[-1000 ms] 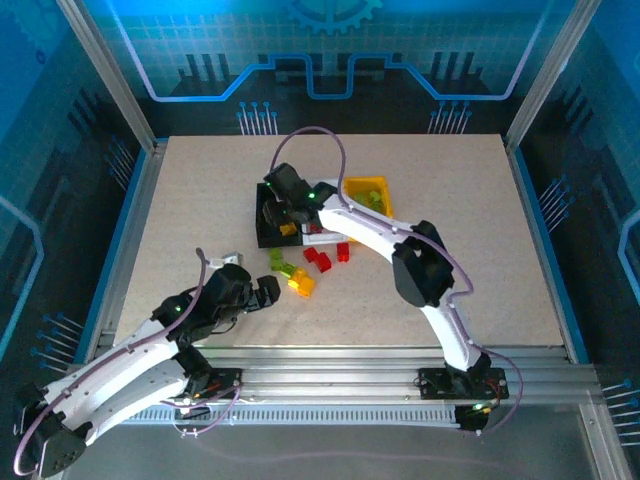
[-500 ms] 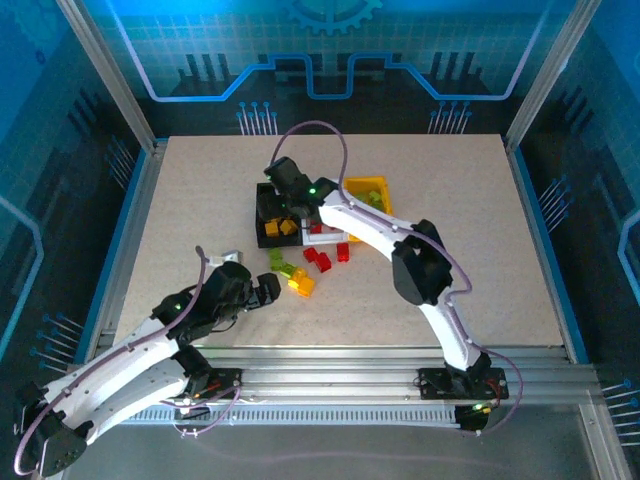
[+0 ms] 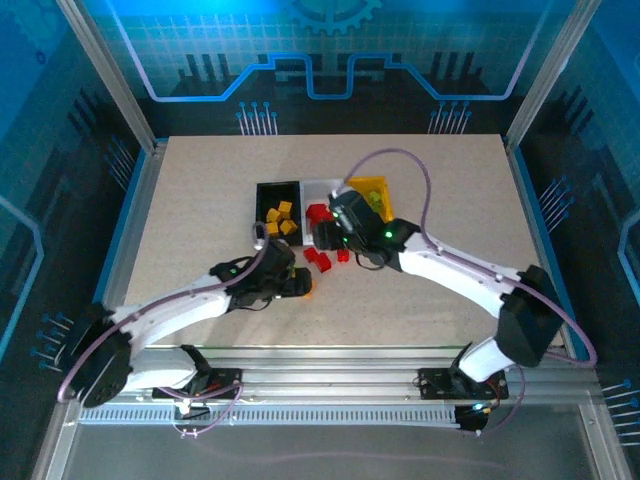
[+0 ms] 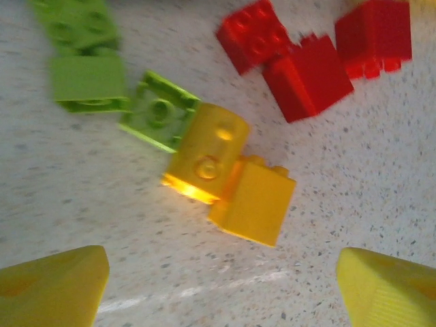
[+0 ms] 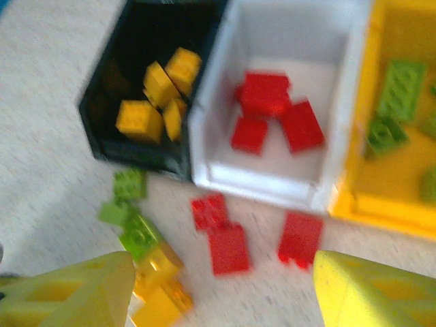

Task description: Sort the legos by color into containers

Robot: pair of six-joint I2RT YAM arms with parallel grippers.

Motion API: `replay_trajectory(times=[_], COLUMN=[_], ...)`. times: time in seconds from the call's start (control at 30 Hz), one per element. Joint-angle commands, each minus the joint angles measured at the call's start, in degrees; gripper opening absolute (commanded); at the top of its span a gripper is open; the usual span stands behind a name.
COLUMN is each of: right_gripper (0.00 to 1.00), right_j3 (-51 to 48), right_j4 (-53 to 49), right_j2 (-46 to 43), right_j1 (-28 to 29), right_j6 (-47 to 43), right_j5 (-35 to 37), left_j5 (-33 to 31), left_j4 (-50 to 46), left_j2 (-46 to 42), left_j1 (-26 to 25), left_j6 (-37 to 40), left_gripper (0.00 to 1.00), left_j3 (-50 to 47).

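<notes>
Fingers [image 4: 51, 286] of left gripper [image 4: 218, 279] and right gripper [image 5: 221, 279] wide apart, empty, above loose legos [image 4: 231, 184].

The table [image 3: 200, 200] is a pale speckled board that lies flat under the left fingers [image 4: 54, 286] and the right fingers [image 5: 368, 293] and reaches well past them on every side. Grooved metal rails [image 3: 330, 365] run along its near edge, behind the fingers. A metal frame [image 3: 110, 80] with slanted posts stands around it, with blue walls [image 3: 450, 40] with a line pattern beyond the posts.
</notes>
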Motion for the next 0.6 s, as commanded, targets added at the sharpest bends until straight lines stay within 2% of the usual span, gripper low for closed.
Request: replay_trajectory(times=[0.0,0.23,0.57], right_gripper=[0.71,0.71,0.72], right_j3=[-5.71,-12.53,-16.53], right_j4=[1.34,1.16,0.9], right_j2=[-6.15,-14.85,-19.03], right_j1=[-1.13,-3.29,-6.62], right_j6=[2.86,3.72,4.27], right_j5=[2.71,2.66,1.62], left_j5=[0.0,-2.86,5.1], left_j4=[4.06,7.07,10.86], left_j2=[5.89,15.81,19.39], left_j1=[-1.88,-2.39,-7.64], left_j6=[2.28,4.81,4.24], left_gripper=[0.84,0.76,0.65], left_j3=[3.55,7.57,10.08])
